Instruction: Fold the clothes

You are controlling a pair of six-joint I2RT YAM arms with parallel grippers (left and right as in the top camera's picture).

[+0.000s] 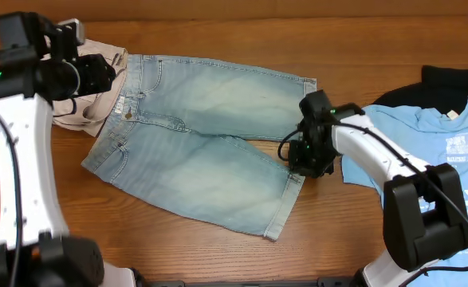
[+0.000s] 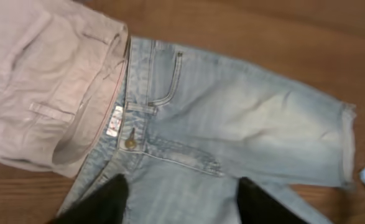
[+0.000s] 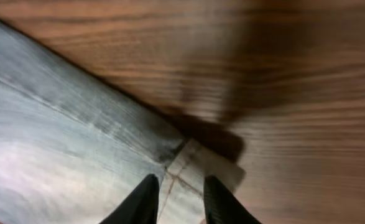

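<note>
The faded light-blue denim shorts [image 1: 202,135] lie spread flat in the middle of the wooden table, waist at the left and legs pointing right. My left gripper [image 1: 98,73] hovers open above the waistband, its fingers [image 2: 179,199] wide apart over the denim [image 2: 232,124]. My right gripper [image 1: 301,163] is at the hem corner of the near leg. In the right wrist view its fingers [image 3: 177,196] are closing on the hem edge of the denim [image 3: 58,124].
Beige shorts [image 1: 78,118] lie crumpled at the back left, touching the denim waistband, and also show in the left wrist view [image 2: 45,81]. A sky-blue printed T-shirt [image 1: 425,143] lies at the right over a black garment [image 1: 445,80].
</note>
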